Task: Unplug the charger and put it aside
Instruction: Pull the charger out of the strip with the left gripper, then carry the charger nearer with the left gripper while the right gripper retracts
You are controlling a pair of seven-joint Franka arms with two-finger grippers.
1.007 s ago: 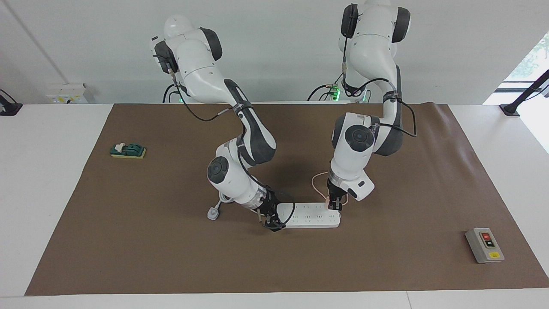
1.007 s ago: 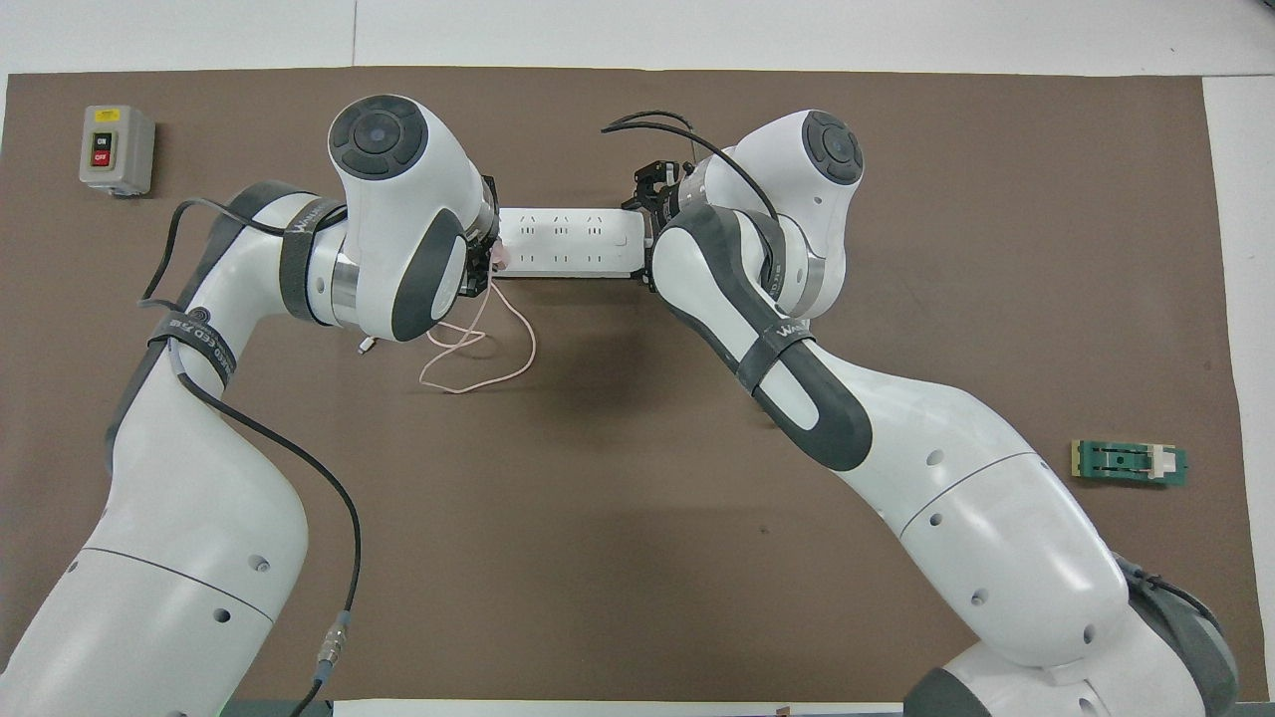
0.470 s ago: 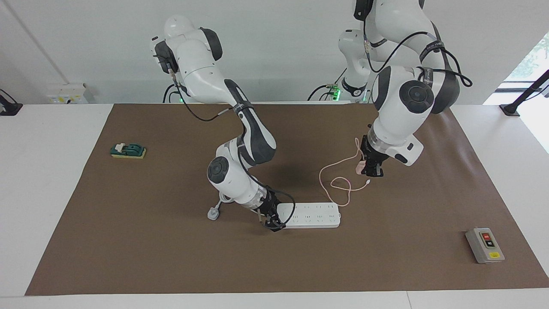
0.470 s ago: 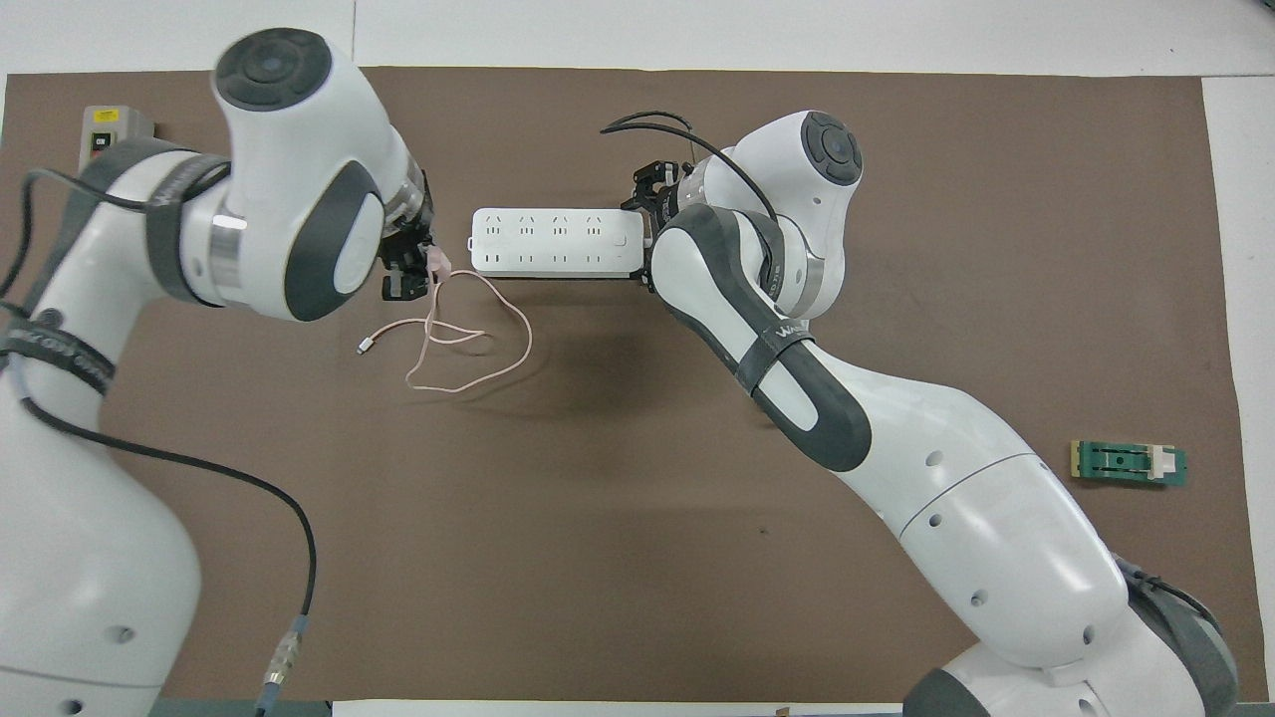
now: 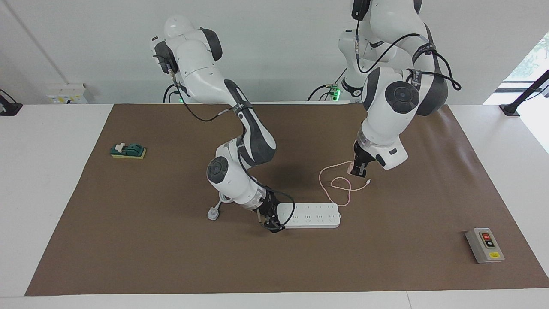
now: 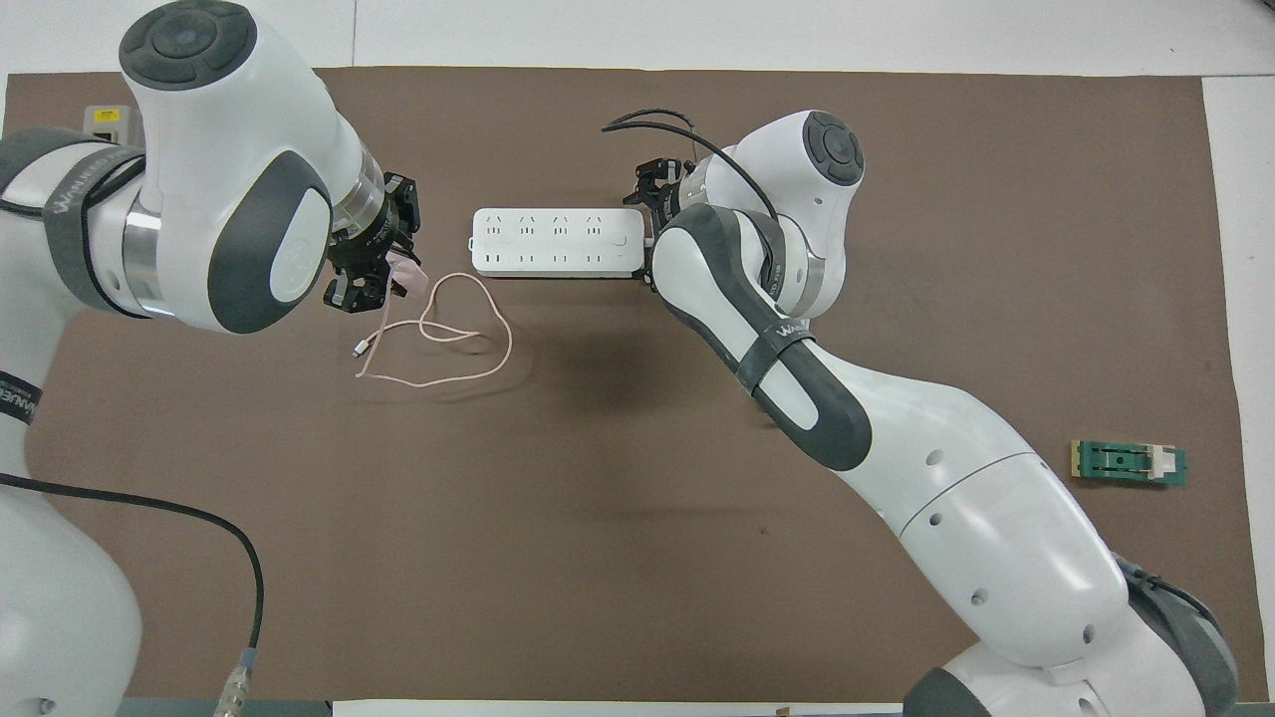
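The pale pink charger [image 5: 351,165] [image 6: 405,269] is out of the white power strip [image 5: 312,215] [image 6: 553,242]. My left gripper [image 5: 358,171] [image 6: 363,290] is shut on the charger, high over the brown mat beside the strip, toward the left arm's end. Its thin pink cable [image 5: 339,188] [image 6: 448,344] lies in loops on the mat between the gripper and the strip. My right gripper [image 5: 272,225] [image 6: 649,187] rests at the strip's corded end. My own forearm covers that end in the overhead view.
A grey switch box [image 5: 484,245] [image 6: 103,119] stands at the left arm's end, farther from the robots. A green block [image 5: 128,150] [image 6: 1129,463] lies at the right arm's end. The strip's white plug [image 5: 213,213] rests on the mat beside my right arm.
My left gripper pulled the charger out of the strip and lifted it toward the left arm's end. The cable trailed along. The right arm stayed put.
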